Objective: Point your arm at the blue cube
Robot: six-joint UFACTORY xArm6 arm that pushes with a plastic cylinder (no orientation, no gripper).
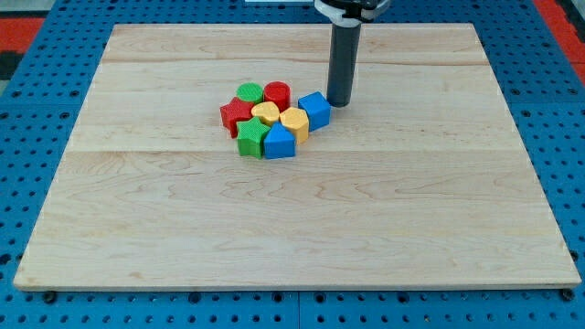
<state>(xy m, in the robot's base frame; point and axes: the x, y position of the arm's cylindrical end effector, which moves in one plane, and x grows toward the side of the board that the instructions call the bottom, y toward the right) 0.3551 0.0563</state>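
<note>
The blue cube [315, 110] sits at the right end of a tight cluster of blocks near the middle of the wooden board [292, 210]. My tip [339, 103] stands just to the cube's right, very close to it or touching; I cannot tell which. The rod rises straight toward the view's top.
Packed left of the cube are a red cylinder [277, 93], a green cylinder [249, 93], a red star-like block [235, 116], two yellow blocks [266, 112] [294, 122], a green block [250, 136] and a second blue block [279, 143]. A blue pegboard [37, 137] surrounds the board.
</note>
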